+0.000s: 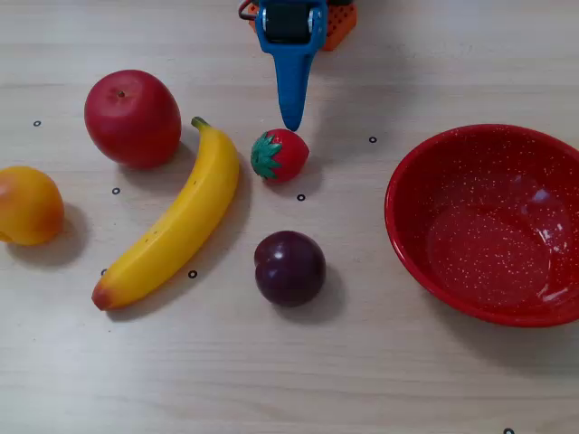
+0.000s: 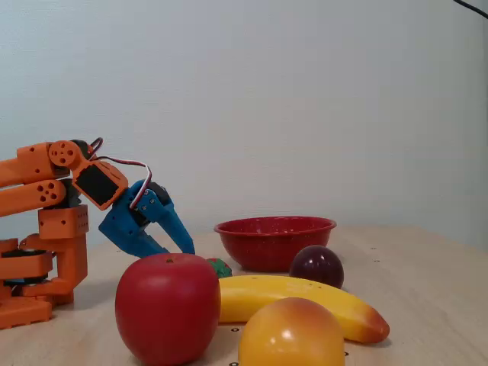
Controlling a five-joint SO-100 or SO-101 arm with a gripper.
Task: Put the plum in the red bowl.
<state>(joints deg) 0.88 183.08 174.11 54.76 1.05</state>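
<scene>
The plum (image 1: 289,268) is round, glossy and dark purple and lies on the wooden table near the middle; it also shows in a fixed view (image 2: 316,267) in front of the bowl. The red bowl (image 1: 488,226) with white speckles stands empty at the right, seen side-on in a fixed view (image 2: 274,242). My blue gripper (image 1: 291,125) points down at the top centre, open and empty, its tip just above the strawberry and well away from the plum. From the side, the gripper (image 2: 183,250) hangs low near the table.
A strawberry (image 1: 280,155) lies right below the gripper tip. A banana (image 1: 176,221), a red apple (image 1: 133,117) and a yellow-orange fruit (image 1: 29,205) lie to the left. The orange arm base (image 2: 46,252) stands at the table's far side.
</scene>
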